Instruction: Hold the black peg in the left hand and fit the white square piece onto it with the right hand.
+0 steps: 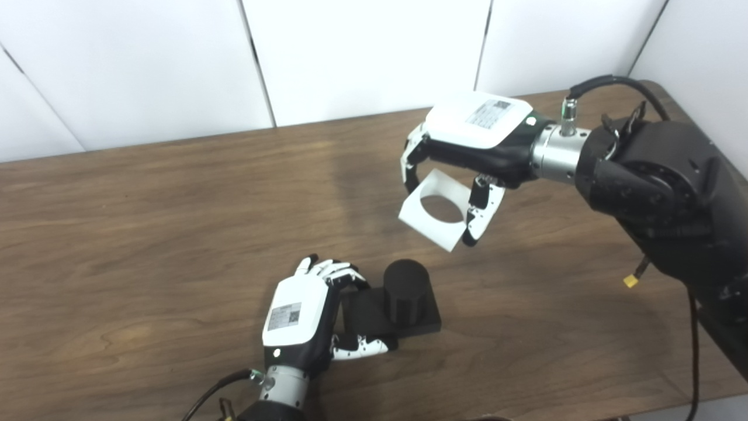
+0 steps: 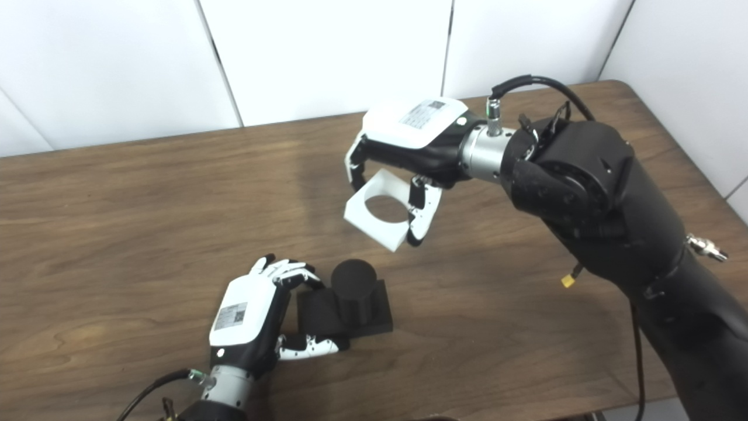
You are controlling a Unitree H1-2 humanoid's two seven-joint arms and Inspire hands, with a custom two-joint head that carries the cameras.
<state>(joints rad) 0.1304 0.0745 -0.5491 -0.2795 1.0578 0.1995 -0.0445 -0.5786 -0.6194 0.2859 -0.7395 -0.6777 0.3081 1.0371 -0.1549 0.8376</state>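
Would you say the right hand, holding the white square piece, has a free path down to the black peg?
Probably yes. The right hand holds the white square piece in the air, apart from the black peg. The peg's top is uncovered; the left hand grips only its base.

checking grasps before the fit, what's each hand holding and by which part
Right hand holds the white square piece by opposite edges; left hand grips the black peg by its square base.

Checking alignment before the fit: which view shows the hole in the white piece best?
The left eye view: the hole in the white piece looks larger and rounder, with wood visible through it. The right eye view shows the same hole smaller and a little flatter.
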